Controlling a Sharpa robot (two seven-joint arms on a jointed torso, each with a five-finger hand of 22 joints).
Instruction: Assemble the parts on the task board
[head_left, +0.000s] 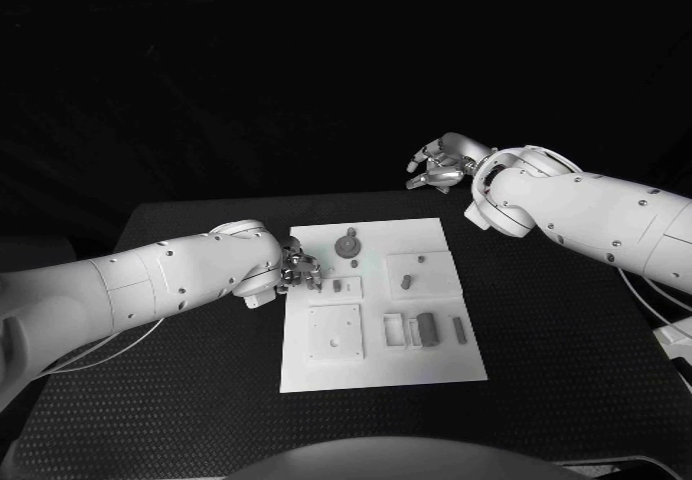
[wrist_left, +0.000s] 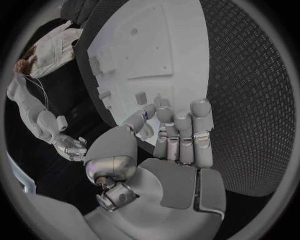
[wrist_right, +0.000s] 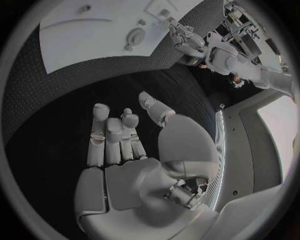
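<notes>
The white task board (head_left: 378, 375) is laid in the middle of the black bench (head_left: 562, 330), whose surface is seen to be finely textured. The left hand (head_left: 300, 268) is held at the board's left edge, with its fingertips just over the plate near a small upright part (head_left: 338, 286) in a square recess; whether anything is pinched between its fingers cannot be told, though in the left wrist view the fingers (wrist_left: 181, 132) are seen curled in toward the thumb. A round disc part (head_left: 348, 244) is seen just beyond that hand, toward the far edge of the board. Dark bar-shaped parts (head_left: 427, 329) are set in the slots at the board's near right. The right hand (head_left: 438, 166) is held above the bench's far edge, well apart from the board, fingers loosely curled and nothing held. No writing can be read. The room behind is dark.
</notes>
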